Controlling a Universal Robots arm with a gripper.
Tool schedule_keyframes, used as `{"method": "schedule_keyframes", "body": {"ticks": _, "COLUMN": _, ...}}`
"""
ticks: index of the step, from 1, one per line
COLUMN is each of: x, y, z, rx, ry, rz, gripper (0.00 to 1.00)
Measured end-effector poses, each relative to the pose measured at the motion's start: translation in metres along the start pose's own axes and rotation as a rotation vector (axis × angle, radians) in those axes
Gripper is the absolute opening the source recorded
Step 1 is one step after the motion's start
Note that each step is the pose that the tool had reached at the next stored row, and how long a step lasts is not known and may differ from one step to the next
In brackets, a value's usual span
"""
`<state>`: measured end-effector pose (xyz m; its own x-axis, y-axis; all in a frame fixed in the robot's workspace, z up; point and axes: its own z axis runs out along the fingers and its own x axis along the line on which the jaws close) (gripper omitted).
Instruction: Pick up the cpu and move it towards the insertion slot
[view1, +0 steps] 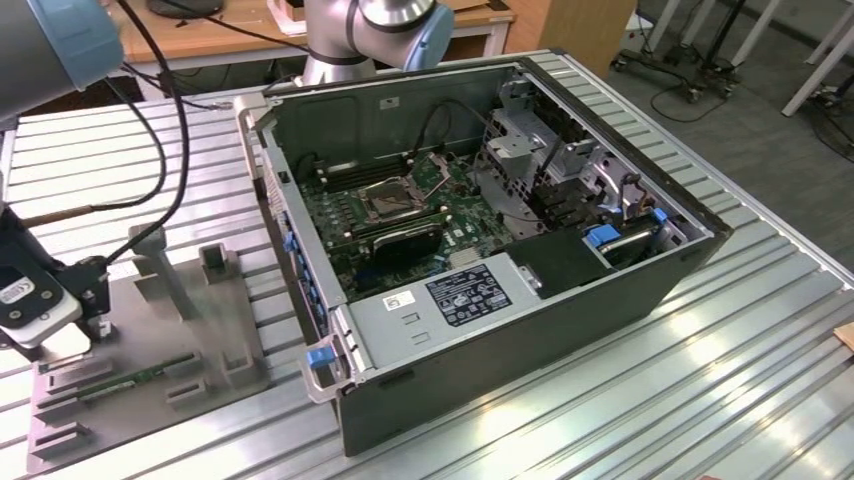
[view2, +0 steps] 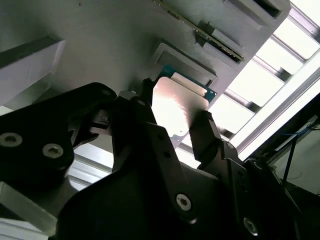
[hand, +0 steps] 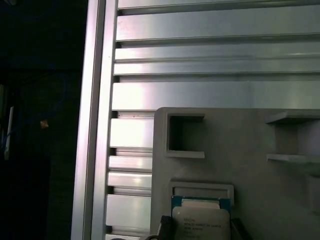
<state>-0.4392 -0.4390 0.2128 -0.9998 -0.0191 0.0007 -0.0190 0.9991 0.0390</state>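
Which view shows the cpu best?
First wrist view: the cpu lies face-up on the grey tray, its top plain, though the frame edge cuts it. Second wrist view: same chip under glare, partly behind the end effector. Exterior view: the end effector sits over that part of the tray.

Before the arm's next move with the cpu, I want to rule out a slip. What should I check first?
1. Gripper over the cpu, at the grey tray: ok.
2. Cpu firmly gripped: cannot tell.
3. Cpu lifted clear of the tray's recess: cannot tell.
4. Computer case side open, insertion slot exposed: ok.
5. Memory stick lying apart from the gripper: ok.
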Motion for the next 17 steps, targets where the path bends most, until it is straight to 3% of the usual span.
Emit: {"method": "schedule_keyframes", "body": {"ticks": 17, "x": 0.0, "y": 0.0017, "z": -0.0449, "rx": 0.0002, "ry": 0.0, "rz": 0.0, "gripper": 0.54}}
